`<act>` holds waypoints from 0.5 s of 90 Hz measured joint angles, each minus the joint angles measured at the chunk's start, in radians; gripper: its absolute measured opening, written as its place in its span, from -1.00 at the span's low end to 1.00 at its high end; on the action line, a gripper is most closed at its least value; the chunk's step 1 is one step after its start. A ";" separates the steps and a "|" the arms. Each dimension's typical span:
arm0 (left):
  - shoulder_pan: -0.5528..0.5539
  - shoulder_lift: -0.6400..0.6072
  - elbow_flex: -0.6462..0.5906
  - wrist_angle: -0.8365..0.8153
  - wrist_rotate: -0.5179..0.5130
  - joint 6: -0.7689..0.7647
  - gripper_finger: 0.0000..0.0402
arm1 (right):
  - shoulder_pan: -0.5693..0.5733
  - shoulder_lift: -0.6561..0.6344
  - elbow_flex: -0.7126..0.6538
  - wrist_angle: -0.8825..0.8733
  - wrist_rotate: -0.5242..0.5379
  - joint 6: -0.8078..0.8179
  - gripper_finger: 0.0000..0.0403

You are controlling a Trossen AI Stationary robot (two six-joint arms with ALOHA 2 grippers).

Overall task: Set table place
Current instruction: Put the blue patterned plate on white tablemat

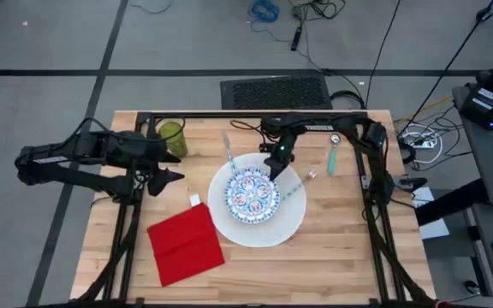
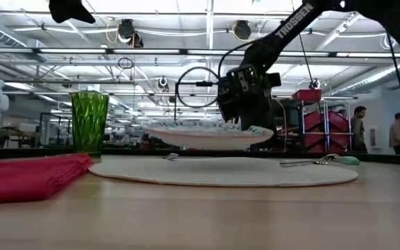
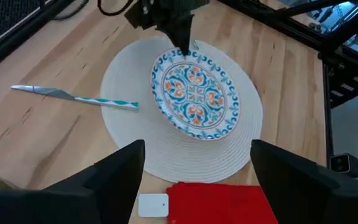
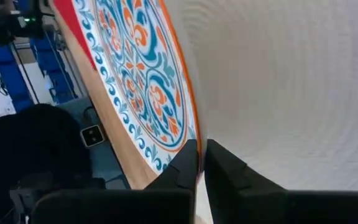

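A small blue-patterned plate (image 1: 252, 193) hangs just over the large white round placemat (image 1: 291, 224), which is flat and ribbed and lies in the middle of the table (image 1: 341, 257). My right gripper (image 1: 274, 168) is shut on the small plate at its far right side. My left gripper (image 1: 175, 176) stands open above the table's left part, between the green tumbler (image 1: 171, 137) and the red napkin (image 1: 185, 244). A fork (image 1: 301, 182) lies with its handle on the white placemat's right edge. The teal-handled spoon (image 1: 333, 154) rests on the wood farther right. My right gripper pinches the small plate's rim (image 4: 191, 134) between its two fingers, one on the patterned top face and one on the underside. The fingers (image 3: 182, 38) come slanting down from the table's far side. The plate (image 2: 207, 134) hangs about level, lifted clear above the white placemat (image 2: 221, 170).
A utensil with a striped teal handle (image 1: 228, 149) lies across the white placemat's far edge. A small white tag (image 1: 197, 199) lies at the napkin's far corner. Black frame rails (image 1: 255, 115) run along the far edge and both sides of the table.
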 joint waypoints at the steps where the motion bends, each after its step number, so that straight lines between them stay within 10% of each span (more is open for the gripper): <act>1: 0.000 0.000 0.000 -0.001 0.000 -0.001 0.38 | 0.000 0.004 0.000 0.000 0.001 0.000 -1.00; 45: 0.000 0.000 0.000 -0.026 0.000 -0.003 0.38 | -0.022 0.036 0.000 -0.017 0.041 -0.025 -0.97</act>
